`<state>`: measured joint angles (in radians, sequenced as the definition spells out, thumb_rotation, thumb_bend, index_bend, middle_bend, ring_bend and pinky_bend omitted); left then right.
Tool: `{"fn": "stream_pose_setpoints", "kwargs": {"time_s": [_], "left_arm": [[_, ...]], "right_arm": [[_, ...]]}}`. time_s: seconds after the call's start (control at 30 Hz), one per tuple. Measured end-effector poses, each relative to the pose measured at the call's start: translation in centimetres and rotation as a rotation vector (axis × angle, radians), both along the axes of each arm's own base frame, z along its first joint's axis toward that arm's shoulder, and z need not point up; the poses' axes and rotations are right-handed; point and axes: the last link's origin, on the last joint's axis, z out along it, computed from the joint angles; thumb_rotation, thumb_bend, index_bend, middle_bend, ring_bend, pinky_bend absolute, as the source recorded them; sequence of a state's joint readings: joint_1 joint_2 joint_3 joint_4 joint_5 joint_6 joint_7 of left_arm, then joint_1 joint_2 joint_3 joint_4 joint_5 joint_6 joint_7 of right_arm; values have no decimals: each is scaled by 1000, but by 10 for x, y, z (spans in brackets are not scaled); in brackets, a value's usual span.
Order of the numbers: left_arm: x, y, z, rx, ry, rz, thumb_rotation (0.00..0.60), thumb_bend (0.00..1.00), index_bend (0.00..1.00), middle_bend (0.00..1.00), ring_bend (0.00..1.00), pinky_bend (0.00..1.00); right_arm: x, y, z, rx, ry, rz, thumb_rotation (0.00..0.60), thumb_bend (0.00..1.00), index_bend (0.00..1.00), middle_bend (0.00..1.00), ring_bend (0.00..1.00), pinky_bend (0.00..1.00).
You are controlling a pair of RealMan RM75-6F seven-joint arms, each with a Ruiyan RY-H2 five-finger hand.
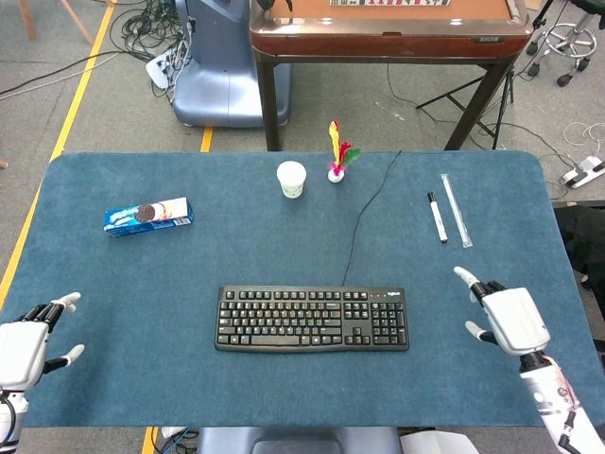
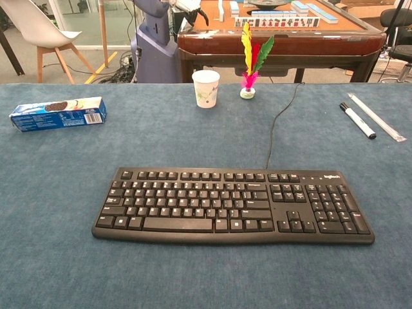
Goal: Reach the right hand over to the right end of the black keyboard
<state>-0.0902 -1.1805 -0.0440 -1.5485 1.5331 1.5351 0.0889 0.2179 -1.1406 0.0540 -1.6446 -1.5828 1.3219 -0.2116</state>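
With the black keyboard (image 1: 312, 319) lying at lower centre of the blue surface (image 1: 236, 251), the right hand (image 1: 506, 319), empty with fingers spread, is hovering just right of it, needing to travel leftward to its right end.

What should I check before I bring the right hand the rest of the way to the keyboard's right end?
1. Right hand empty, fingers apart: ok.
2. Hand at the right end of the black keyboard: not ok, bare cloth separates them in the head view.
3. Path between hand and keyboard free of objects: ok; the marker and the clear straw lie farther back.
4. Keyboard cable off the approach side: ok, it runs back toward the table's far edge.
5. Hand height above the table: cannot tell; the chest view does not show the hand.
6. Left hand away from the keyboard: ok.
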Motion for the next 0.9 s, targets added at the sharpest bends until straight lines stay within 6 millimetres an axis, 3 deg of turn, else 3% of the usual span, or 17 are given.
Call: {"fn": "stream_pose_setpoints", "kwargs": {"time_s": [0.1, 0.27, 0.47, 0.63, 0.9], "left_arm": [[-1, 1, 0, 0, 2, 6, 600, 84, 255, 390, 372, 550], [-3, 1, 2, 2, 3, 15, 600, 84, 255, 390, 372, 550], [-4, 2, 5, 11, -1, 26, 600, 84, 261, 390, 372, 549], [-6, 3, 9, 23, -1, 38, 600, 84, 344, 390, 372, 549], [-9, 4, 13, 33, -3, 59, 600, 84, 355, 390, 372, 550]], "right_arm": [[12, -9, -10, 46, 48, 32, 600, 273, 213, 711, 714, 1000], [33, -25, -29, 121, 136, 75, 600, 536, 239, 843, 828, 1000], [57, -45, -52, 192, 229, 104, 600, 740, 248, 920, 897, 1000], [74, -56, -71, 238, 276, 117, 600, 807, 249, 921, 898, 1000], [93, -63, -100, 301, 313, 125, 600, 842, 249, 922, 898, 1000]]}}
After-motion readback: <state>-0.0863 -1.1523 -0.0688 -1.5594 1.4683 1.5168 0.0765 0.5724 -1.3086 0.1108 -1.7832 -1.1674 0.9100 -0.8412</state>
